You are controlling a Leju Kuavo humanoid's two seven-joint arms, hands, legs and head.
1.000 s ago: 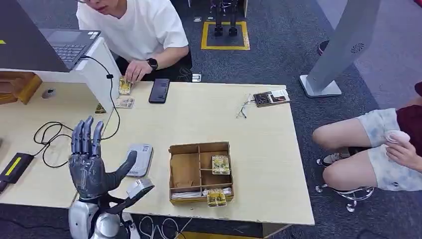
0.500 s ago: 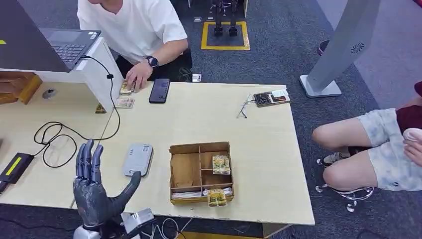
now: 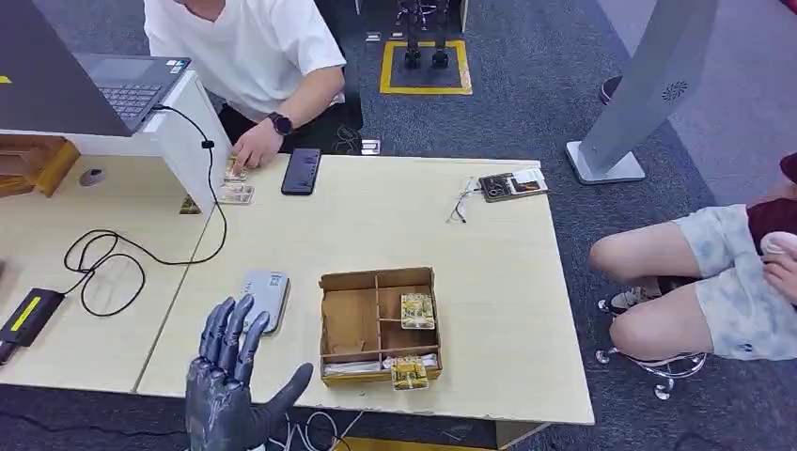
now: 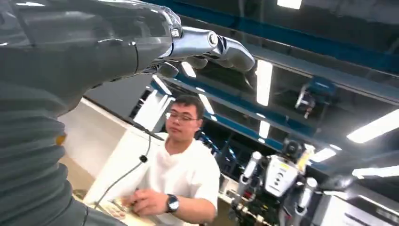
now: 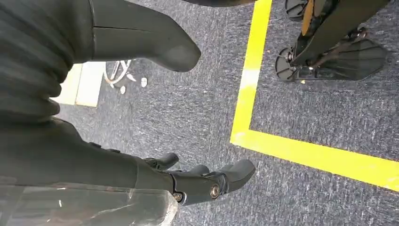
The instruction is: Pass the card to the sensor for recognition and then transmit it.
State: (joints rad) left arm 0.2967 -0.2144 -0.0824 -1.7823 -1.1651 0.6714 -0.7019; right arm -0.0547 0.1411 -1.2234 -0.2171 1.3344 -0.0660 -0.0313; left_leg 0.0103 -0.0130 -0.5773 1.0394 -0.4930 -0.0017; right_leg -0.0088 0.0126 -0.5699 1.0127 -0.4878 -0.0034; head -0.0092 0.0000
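Left hand [image 3: 230, 385] raised empty at the lower left of the frame, fingers [image 3: 226, 331] spread apart over the tabletop [image 3: 489, 282] edge.

From the left: a laptop [image 3: 113, 80] sits in the upper left, a person's hand [image 3: 252, 148] rests on cards [image 3: 235, 193] beside a black phone [image 3: 301, 171], the grey sensor [image 3: 265, 296] lies just beyond the fingers, and a compartmented cardboard box [image 3: 379, 324] at centre holds a card [image 3: 416, 310], with another card [image 3: 409, 373] at its front edge. In the right wrist view the right hand [image 5: 155, 174] hangs above carpet, fingers loosely apart and holding nothing.
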